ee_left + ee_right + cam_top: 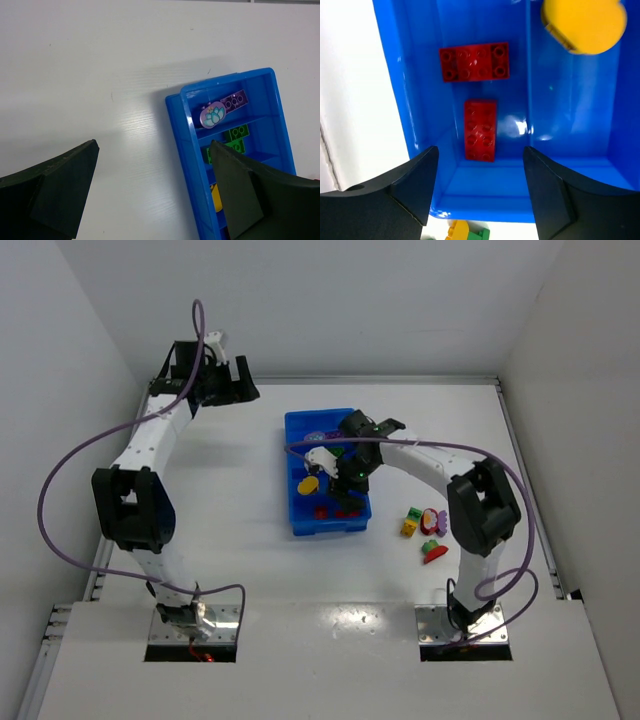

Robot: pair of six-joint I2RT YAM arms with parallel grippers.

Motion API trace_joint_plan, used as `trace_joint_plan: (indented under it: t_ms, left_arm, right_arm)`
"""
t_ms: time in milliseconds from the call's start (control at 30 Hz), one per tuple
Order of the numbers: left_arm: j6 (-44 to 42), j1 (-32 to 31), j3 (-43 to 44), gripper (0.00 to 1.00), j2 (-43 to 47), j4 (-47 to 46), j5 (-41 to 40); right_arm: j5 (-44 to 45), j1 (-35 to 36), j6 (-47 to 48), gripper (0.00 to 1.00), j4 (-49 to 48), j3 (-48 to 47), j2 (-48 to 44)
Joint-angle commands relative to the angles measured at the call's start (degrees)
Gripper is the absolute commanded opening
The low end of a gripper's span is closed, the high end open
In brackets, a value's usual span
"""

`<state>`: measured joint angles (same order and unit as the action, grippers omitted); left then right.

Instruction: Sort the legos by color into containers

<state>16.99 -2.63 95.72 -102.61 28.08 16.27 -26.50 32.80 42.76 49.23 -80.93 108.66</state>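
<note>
The left gripper [155, 165] hangs wide open and empty, parked clear, with the blue tray [180, 135] just past its right finger. The right gripper [480, 157], fingers parted, holds nothing. Two red legos [480, 130] lie directly beneath it, grouped by colour, and the unsorted pieces [428, 528] wait outside the tray.

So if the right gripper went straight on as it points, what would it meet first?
Probably the nearer red brick, lying in the blue tray ahead of the right gripper; depth is unclear.

Top camera looks down from afar; both wrist cameras, nearer, share the tray [289, 475].
</note>
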Motion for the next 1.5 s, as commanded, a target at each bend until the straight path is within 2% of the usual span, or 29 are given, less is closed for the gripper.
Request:
trace_joint_plan:
  t_ms: [0,167,300,400,567,633,733,800,900,933,1000,1133,1300,1467]
  left_arm:
    - [-0.91,0.52,-2.02,1.0,4.95,-3.89,0.42]
    - [-1.44,-1.31,-6.43,1.0,10.32,-9.79,4.91]
    - [-1.44,-4.12,-7.82,1.0,12.34,-9.79,5.79]
    - [-1.44,-6.85,-9.14,1.0,12.87,-8.66,5.53]
    - [-2.49,-11.16,-10.81,1.0,14.01,-8.04,2.98]
    - [-4.67,-14.23,-10.82,1.0,14.01,-6.99,2.36]
    - [-8.11,-18.8,-10.2,1.0,12.44,-5.23,1.75]
    - [-9.52,-21.34,-9.07,1.0,10.16,-3.82,1.75]
    - [-10.05,-21.89,-6.88,1.0,7.17,-1.45,3.85]
    - [-9.35,-21.89,-6.87,1.0,5.59,-1.44,3.85]
    - [-9.35,-21.89,-5.55,1.0,4.44,-1.44,5.87]
    - [-9.96,-21.89,-3.09,1.0,2.32,-0.13,5.88]
    - [-10.48,-21.89,-1.15,1.0,0.31,0.58,6.4]
    - [-11.71,-21.89,0.6,1.0,-1.53,2.59,7.36]
  right_arm:
    - [-0.31,0.78,-4.17,0.69,-5.36,-0.55,-5.2]
    - [1.79,-0.54,-15.06,0.68,-18.69,2.51,-13.72]
    - [10.82,-2.29,-27.35,0.64,-24.0,5.16,-20.15]
    - [16.63,-4.31,-33.6,0.64,-22.26,8.58,-23.66]
    - [24.11,-8.09,-38.01,0.64,-14.79,14.82,-29.46]
    - [26.4,-10.03,-41.16,0.61,-11.54,16.93,-32.19]
    - [25.55,-12.49,-43.47,0.57,-7.93,17.73,-34.74]
    - [23.78,-13.1,-38.48,0.57,-4.52,17.21,-35.27]
    - [23.78,-13.72,-25.23,0.6,0.57,17.11,-37.11]
    - [23.78,-14.42,-17.53,0.6,1.21,17.99,-38.16]
    - [22.56,-15.04,-7.06,0.65,2.26,22.36,-43.51]
    - [22.02,-15.66,2.83,0.66,4.81,29.76,-50.12]
    - [20.35,-17.33,4.08,0.66,4.82,33.9,-50.13]
    - [19.82,-19.25,4.79,0.66,2.89,33.9,-42.77]
